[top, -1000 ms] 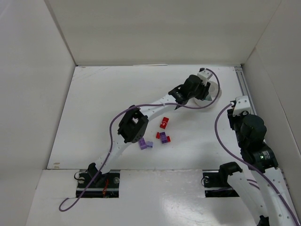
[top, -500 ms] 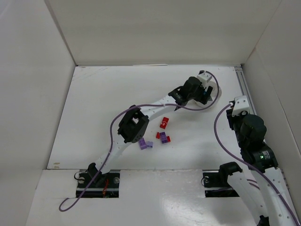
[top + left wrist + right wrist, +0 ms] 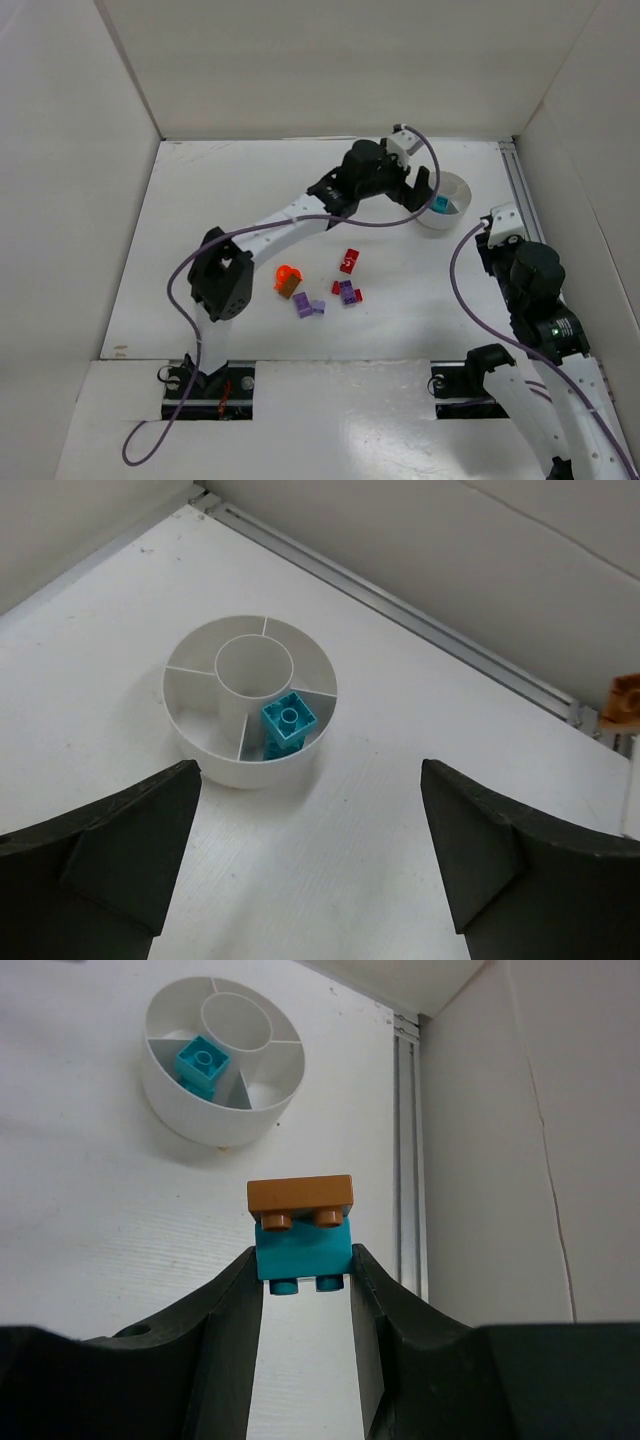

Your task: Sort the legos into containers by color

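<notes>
Bricks lie loose on the tabletop (image 3: 200, 200) nearest the arm bases: a purple brick (image 3: 308, 307), a red-and-purple cluster (image 3: 347, 291), an orange brick (image 3: 286, 279) and, a little farther out, a red brick (image 3: 348, 260). All are well apart from the dish. Farther out on my right, the right fingers (image 3: 228, 1310) are clamped on a stacked pair (image 3: 302, 1248), teal below and orange-brown on top, held short of the dish. Farthest, the dish (image 3: 250, 768) sits toward the far right of the tabletop. Two teal bricks are in a wedge between the hub and the outer wall. The left fingers (image 3: 125, 855) stand wide apart and empty, just beside the dish on its left.

I judge the step in hand to be getting the left arm away from the dish and over to the stacked pair in the right fingers, to split it. To do it well I lift first, so neither finger clips the rim and shifts the dish, then swing toward the near side. I go for the orange-brown brick rather than the teal one, and come in from the side with the fingers astride it. The stacked pair is two colours, so I don't drop it as it is; it needs splitting. I hold that arm off until the left is clear of the dish.
</notes>
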Tool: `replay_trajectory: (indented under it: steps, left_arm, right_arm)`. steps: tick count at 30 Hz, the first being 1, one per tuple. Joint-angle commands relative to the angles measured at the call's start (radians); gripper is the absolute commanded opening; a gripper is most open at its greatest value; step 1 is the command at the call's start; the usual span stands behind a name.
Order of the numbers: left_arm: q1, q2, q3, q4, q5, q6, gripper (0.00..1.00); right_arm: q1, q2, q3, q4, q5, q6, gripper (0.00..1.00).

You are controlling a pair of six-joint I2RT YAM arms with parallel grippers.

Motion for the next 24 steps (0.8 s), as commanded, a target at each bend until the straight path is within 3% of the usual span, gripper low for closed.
replay_trajectory:
  steps: [1,3,7,8,10,11,12,18,24]
  left_arm:
    - [0.052,-0.173,-0.138,0.112,0.132,0.000,0.90]
    - [0.061,-0.266,-0.214,0.121,0.188,0.021,0.96]
    - [0.070,-0.452,-0.482,0.169,0.450,0.113,0.99]
    - [0.070,-0.492,-0.529,0.169,0.477,0.153,0.99]
    - [0.070,-0.611,-0.618,0.186,0.533,0.196,1.00]
    - [0.080,-0.651,-0.700,0.217,0.564,0.213,1.00]
    - [0.080,-0.690,-0.739,0.237,0.575,0.213,1.00]
    - [0.080,-0.888,-0.911,0.314,0.587,0.202,1.00]
    - [0.080,-0.873,-0.914,0.291,0.549,0.202,1.00]
  right_arm:
    - [-0.004,-0.002,0.000,0.092,-0.107,-0.043,0.27]
    - [-0.004,0.007,-0.011,0.140,-0.209,-0.100,0.27]
    - [-0.004,0.072,-0.020,0.226,-0.618,-0.206,0.27]
    - [-0.004,0.090,-0.020,0.252,-0.824,-0.227,0.27]
    - [-0.004,0.144,-0.041,0.296,-1.039,-0.249,0.27]
    - [-0.004,0.159,-0.041,0.321,-1.216,-0.249,0.27]
    - [-0.004,0.174,-0.052,0.357,-1.280,-0.249,0.27]
    - [0.068,0.228,-0.052,0.411,-1.423,-0.249,0.27]
    - [0.222,0.289,-0.012,0.436,-1.342,-0.224,0.27]
